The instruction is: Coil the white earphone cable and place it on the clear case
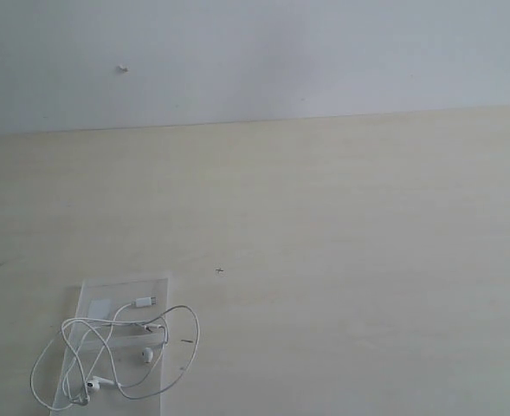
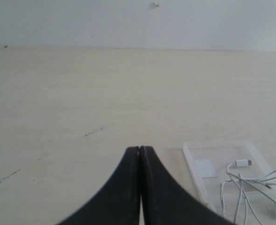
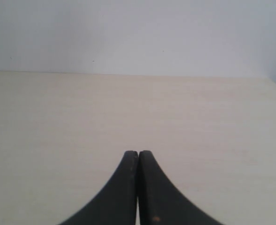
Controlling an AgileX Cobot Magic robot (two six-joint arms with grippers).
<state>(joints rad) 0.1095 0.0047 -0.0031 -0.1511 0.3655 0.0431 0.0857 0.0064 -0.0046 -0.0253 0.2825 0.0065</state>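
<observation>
The white earphone cable [image 1: 116,347] lies in loose loops on the clear case [image 1: 155,286] at the near left of the pale wooden table; part of one loop hangs past the case's left side. Its plug [image 1: 144,302] rests near the case's whitish label [image 1: 100,307]. In the left wrist view the case [image 2: 194,166] and cable [image 2: 243,187] sit off to one side of my left gripper [image 2: 139,149], which is shut and empty, apart from them. My right gripper [image 3: 138,153] is shut and empty over bare table. Neither gripper shows in the exterior view.
A pale wall [image 1: 255,52] rises behind the table's far edge [image 1: 255,120], with a small white fitting [image 1: 122,68] on it. A tiny dark mark [image 1: 219,271] sits on the tabletop near the case.
</observation>
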